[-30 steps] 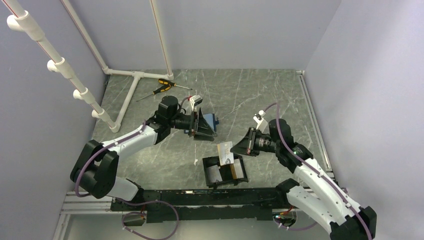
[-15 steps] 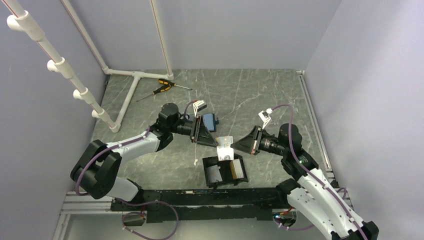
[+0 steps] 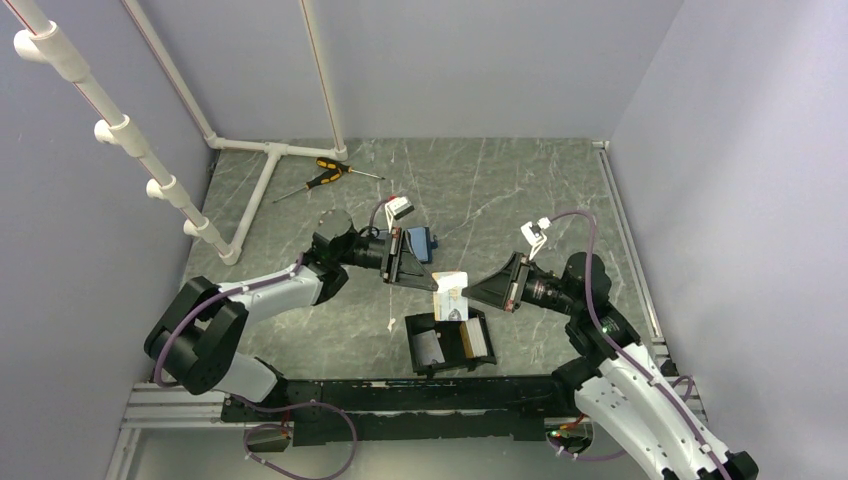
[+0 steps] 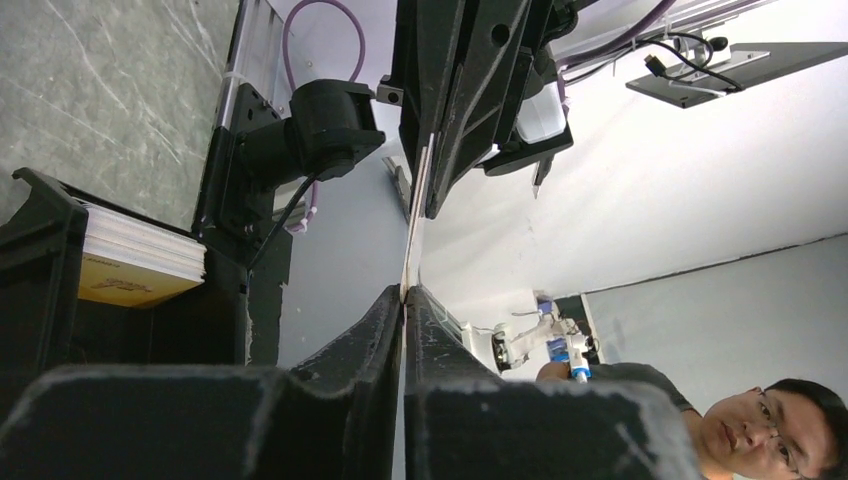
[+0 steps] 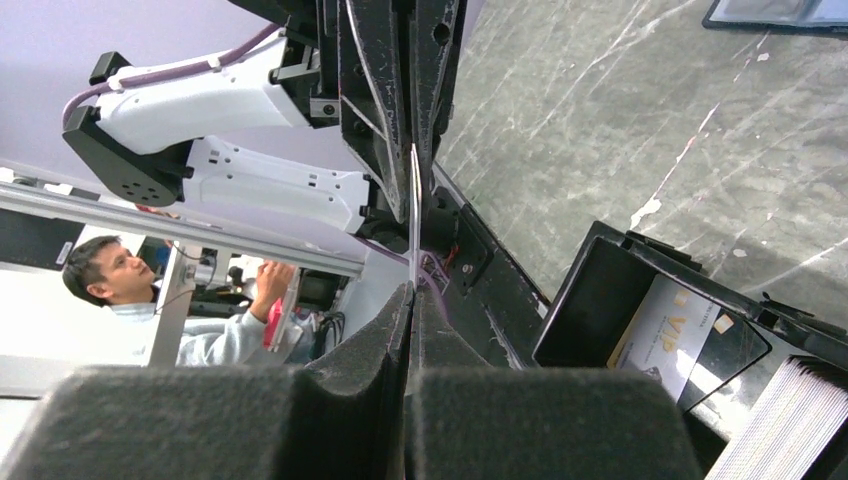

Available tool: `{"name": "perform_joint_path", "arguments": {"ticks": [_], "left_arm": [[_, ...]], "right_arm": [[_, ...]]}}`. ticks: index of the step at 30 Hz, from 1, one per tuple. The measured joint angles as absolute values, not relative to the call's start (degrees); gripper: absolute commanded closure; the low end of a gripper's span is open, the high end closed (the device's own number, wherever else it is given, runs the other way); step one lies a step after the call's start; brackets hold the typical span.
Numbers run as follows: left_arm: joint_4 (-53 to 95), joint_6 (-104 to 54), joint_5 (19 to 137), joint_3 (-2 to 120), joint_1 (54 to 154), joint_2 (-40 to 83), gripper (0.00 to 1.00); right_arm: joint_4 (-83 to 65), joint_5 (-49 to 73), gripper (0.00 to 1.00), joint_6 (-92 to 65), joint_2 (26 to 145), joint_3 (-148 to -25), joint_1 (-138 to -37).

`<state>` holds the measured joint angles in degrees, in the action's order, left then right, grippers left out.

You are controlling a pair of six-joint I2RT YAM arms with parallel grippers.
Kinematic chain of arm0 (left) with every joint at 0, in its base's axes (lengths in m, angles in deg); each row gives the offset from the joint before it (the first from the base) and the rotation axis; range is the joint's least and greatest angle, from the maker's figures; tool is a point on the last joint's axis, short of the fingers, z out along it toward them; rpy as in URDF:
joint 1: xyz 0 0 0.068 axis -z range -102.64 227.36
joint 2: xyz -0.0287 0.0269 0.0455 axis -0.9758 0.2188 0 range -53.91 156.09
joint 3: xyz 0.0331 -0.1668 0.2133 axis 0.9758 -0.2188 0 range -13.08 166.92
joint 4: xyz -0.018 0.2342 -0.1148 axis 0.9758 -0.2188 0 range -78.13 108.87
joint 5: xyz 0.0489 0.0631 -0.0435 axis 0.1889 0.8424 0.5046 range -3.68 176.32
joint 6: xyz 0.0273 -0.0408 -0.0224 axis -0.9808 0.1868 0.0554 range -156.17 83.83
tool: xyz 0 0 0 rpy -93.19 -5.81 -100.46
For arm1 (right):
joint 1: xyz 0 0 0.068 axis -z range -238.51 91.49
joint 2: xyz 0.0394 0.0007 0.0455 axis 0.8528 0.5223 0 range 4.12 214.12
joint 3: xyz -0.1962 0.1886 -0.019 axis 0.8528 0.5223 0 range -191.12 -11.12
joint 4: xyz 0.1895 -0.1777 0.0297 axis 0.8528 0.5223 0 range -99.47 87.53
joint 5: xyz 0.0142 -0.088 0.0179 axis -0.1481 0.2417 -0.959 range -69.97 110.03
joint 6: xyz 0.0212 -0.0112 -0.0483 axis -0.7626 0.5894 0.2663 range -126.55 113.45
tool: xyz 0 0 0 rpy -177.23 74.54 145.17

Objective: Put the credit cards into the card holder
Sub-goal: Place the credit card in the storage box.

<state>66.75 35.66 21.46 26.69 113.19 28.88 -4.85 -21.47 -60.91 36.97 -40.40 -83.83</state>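
- The credit card (image 3: 450, 296) hangs upright in the air just above the card holder (image 3: 411, 342). It is gripped from both sides at once: the left gripper (image 3: 428, 283) is clenched on its left edge and the right gripper (image 3: 472, 294) is clamped on its right edge.
- Both wrist views show the card edge-on, held only at the very fingertips. With so little purchase, a small jerk could make it pivot or slide out.
- While both arms hold it, any mismatch in their motion is likely to load the thin card. One arm pulling or twisting more than the other could bow it or wrench it out of the weaker grip.
- If one gripper lets go before the other has a firm hold, the card could swing on the remaining pinch and drop. It might then land on the table (image 3: 520, 200) beside the holder, or lean against a wall of it.
- The holder is not bare: a silver-grey card (image 5: 665, 325) lies flat in one compartment, with a white stack (image 5: 790, 425) beside it. A card lowered at a tilt could catch on the rim or the divider and end up propped instead of lying flat.
- The holder seems light and loose on the table. A finger pressing on its wall during the descent could push or tip it.
- The two grippers sit nearly tip to tip, so lowering them together risks them knocking into each other.
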Motion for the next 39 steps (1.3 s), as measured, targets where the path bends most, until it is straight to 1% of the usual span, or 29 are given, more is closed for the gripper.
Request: {"name": "perform_joint_path", "arguments": {"ticks": [6,11,21,26,29,33,39], "left_arm": [[66.77,34.74,21.35,26.67,113.24,28.05,1.00],[60.41,30.13,21.55,26.67,113.35,25.14,1.00],[41.41,17.98,24.10,26.80,112.91,21.18,1.00],[25.94,10.18,29.33,30.73,111.77,18.98,1.00],[14.66,4.54,34.11,35.91,110.79,17.58,1.00],[5.85,-0.12,39.45,40.07,109.54,15.43,1.00],[0.85,-2.13,42.59,41.25,108.76,15.33,1.00]], "right_arm": [[-5.30,-21.47,1.00,-61.68,35.98,-39.48,-83.81],[-4.61,-21.47,1.00,-61.51,34.52,-39.46,-83.81],[4.29,-19.22,1.00,-56.30,31.52,-39.39,-83.77],[10.72,-16.83,1.00,-51.52,32.16,-39.42,-83.77],[14.52,-14.60,1.00,-48.50,33.69,-40.14,-83.77],[20.84,-11.09,1.00,-43.98,38.36,-43.61,-83.77],[24.95,-9.23,1.00,-41.03,42.47,-46.67,-83.77]]}}
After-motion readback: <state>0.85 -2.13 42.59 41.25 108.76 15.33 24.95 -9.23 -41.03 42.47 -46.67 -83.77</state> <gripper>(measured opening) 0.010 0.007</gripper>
